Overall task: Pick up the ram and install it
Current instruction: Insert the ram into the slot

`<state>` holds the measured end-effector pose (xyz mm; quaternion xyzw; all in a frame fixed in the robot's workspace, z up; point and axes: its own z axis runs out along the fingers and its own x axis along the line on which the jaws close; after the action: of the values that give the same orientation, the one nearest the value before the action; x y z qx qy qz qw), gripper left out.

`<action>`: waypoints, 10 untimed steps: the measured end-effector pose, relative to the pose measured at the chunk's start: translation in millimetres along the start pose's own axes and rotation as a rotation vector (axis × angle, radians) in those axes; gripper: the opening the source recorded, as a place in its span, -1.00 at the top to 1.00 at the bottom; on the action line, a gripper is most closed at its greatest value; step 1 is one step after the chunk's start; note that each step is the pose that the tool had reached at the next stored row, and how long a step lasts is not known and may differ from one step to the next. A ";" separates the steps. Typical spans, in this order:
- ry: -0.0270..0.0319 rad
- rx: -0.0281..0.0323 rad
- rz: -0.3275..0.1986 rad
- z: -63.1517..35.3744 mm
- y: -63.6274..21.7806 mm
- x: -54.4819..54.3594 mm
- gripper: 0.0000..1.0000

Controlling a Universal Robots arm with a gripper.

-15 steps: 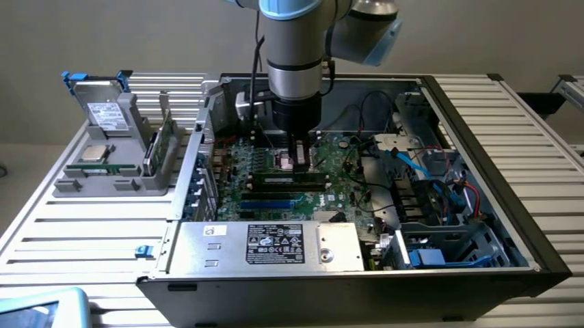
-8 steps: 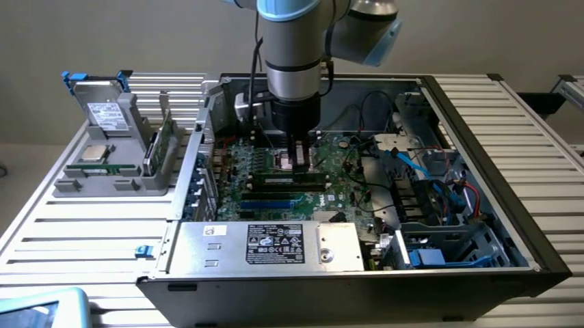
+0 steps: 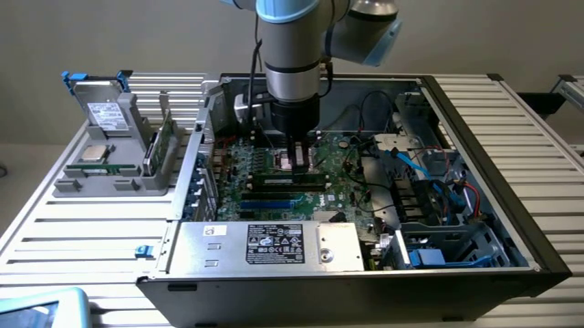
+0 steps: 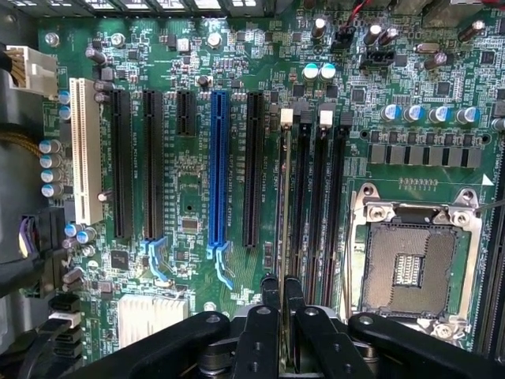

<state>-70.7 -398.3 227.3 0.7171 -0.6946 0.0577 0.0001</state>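
Note:
My gripper [image 4: 281, 294] is shut on the ram [image 4: 283, 197]. In the wrist view the ram is edge-on, a thin pale-green strip running away from my fingers. It stands upright along the outermost of the black memory slots [image 4: 304, 197], the one beside the expansion slots; whether it is seated I cannot tell. In the exterior view my gripper [image 3: 297, 166] reaches straight down into the open computer case, over the memory slots [image 3: 290, 182] on the green motherboard [image 3: 242, 188].
The open processor socket [image 4: 406, 268] lies beside the memory slots. Long expansion slots, one of them blue [image 4: 218, 166], lie on the other side. A grey power supply [image 3: 264, 242] fills the case's front, and cables [image 3: 429, 178] crowd the exterior view's right. A grey parts rack [image 3: 114, 157] stands outside at the exterior view's left.

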 end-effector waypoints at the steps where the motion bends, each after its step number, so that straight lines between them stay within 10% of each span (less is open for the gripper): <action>1: 0.0001 0.0002 0.000 0.2 0.3 0.0 0.72; 10: 0.0004 0.0008 0.000 2.4 1.5 -0.3 0.72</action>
<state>-72.0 -398.3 224.8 0.7170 -0.6947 0.0581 -0.0001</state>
